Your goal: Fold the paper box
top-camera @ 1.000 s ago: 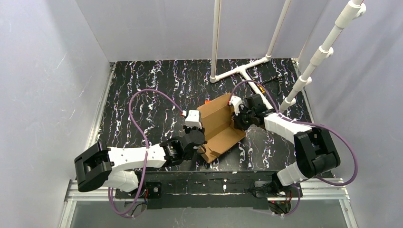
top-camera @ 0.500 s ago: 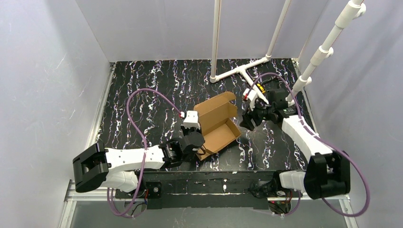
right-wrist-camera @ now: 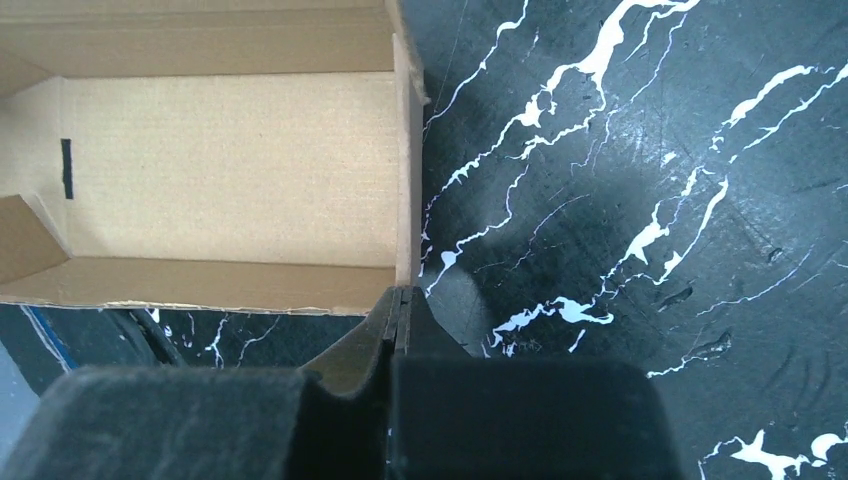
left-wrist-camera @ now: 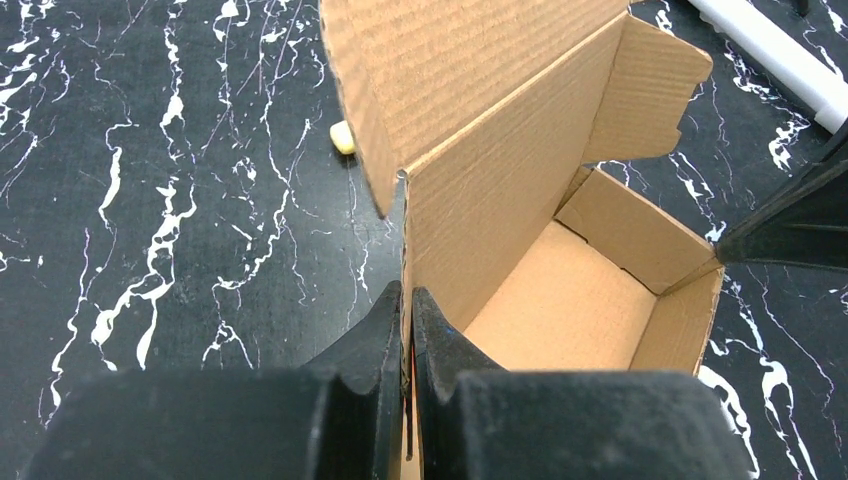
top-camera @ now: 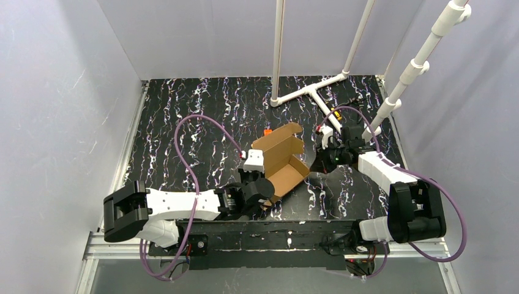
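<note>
Left fingers (left-wrist-camera: 372, 345) pinch the paper box (left-wrist-camera: 560, 300) wall — right fingers (right-wrist-camera: 362, 348) closed alongside.

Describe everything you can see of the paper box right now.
The paper box is plain brown corrugated cardboard, unmarked, half folded: an open tray with raised walls and the lid standing up behind, a tabbed flap at its end. A dark slit shows in one inner panel. It sits askew near the middle of the black marbled table. The left gripper is shut on one side wall. The right gripper, shut and empty, is by a corner; contact is unclear.
</note>
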### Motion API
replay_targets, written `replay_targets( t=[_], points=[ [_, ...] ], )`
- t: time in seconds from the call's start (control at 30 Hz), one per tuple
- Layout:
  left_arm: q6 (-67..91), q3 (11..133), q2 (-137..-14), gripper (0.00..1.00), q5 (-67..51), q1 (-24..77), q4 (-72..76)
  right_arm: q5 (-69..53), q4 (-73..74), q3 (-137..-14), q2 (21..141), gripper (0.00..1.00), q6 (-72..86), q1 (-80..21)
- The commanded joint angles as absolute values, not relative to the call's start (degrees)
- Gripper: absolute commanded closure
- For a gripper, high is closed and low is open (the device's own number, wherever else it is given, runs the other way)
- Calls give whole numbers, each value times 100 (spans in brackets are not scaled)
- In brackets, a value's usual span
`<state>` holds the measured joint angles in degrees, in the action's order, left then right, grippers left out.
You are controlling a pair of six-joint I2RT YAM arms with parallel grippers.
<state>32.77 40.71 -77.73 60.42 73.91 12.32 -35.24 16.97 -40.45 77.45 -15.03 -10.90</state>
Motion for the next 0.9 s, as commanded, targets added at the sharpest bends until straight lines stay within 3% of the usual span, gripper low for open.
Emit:
replay_targets(
  t=[0.0,0.17,0.27,0.37,0.5,0.57,0.77,0.87],
  points=[
    [3738,4273,-7784,100,6573,7449,666,-3493,1472,-4096,7734,99,-1064,-1081],
    [5090,4784,-8002,100,6875,7453,-1313,-3037,1277,-4162,7512,99,-931,-1081],
    [5356,4725,-7944,100,6934,7453,-1434,-3122,1454,-4337,7350,99,-1257,-1077],
    [5315,4685,-7842,100,6899,7453,-1409,-3536,2024,-4541,7173,88,-2259,-1018],
    [4895,4639,-7796,100,6541,7453,-1006,-4612,3301,-4831,7156,57,-3872,-990],
    [4652,4592,-7810,100,6294,7453,-703,-4934,3487,-4814,7235,48,-4162,-989],
    [4362,4571,-7811,100,5854,7444,-354,-4298,2708,-4486,7442,40,-3466,-1523],
    [4409,4540,-7710,95,5734,7436,-356,-3815,2405,-4402,7485,39,-3141,-1729]
  ],
)
